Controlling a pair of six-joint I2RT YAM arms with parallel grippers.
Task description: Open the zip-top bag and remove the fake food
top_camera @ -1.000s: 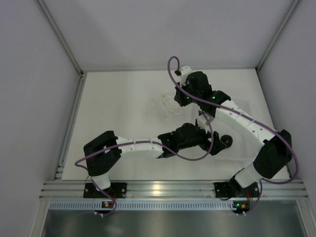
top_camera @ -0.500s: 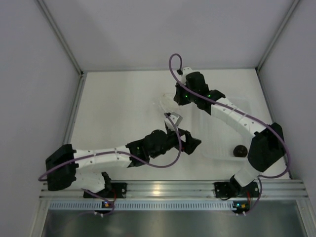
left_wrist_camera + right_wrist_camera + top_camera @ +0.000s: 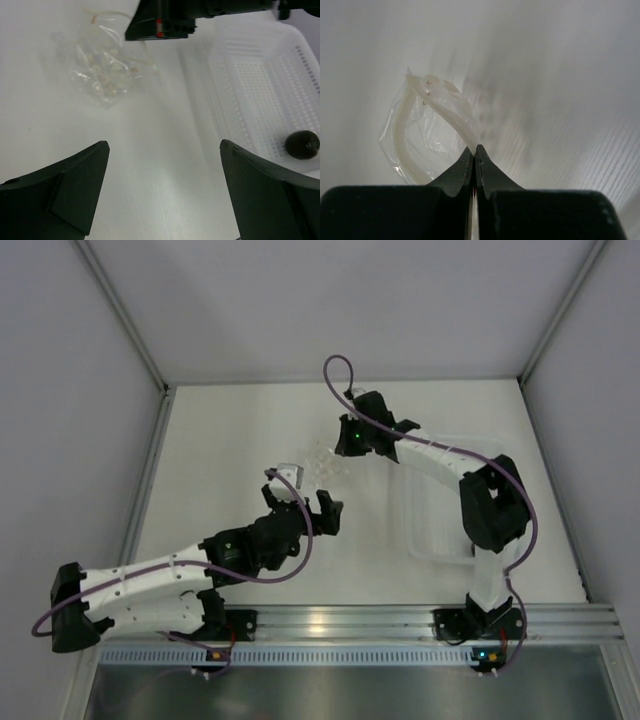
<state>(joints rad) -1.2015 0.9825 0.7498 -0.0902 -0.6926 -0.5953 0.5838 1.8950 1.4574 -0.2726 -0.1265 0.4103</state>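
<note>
The zip-top bag (image 3: 415, 135) is clear, crinkled and empty; its mouth gapes open. My right gripper (image 3: 476, 148) is shut on the bag's white zip strip. In the top view this gripper (image 3: 343, 440) holds the bag (image 3: 318, 460) at the table's middle back. My left gripper (image 3: 162, 145) is open and empty, over bare table in front of the bag (image 3: 100, 70); in the top view it (image 3: 305, 498) is just near-left of the bag. The fake food (image 3: 302, 144), a dark glossy ball, lies in the white tub (image 3: 260, 65). In the top view the right arm hides the ball.
The white perforated tub (image 3: 435, 525) stands right of centre, partly under the right arm. The right arm's black wrist (image 3: 165, 22) hangs over the bag. Grey walls close in the table on the left, back and right.
My left arm has swung left, away from the tub, leaving the ball lying in it. My right gripper has moved down with the bag.
</note>
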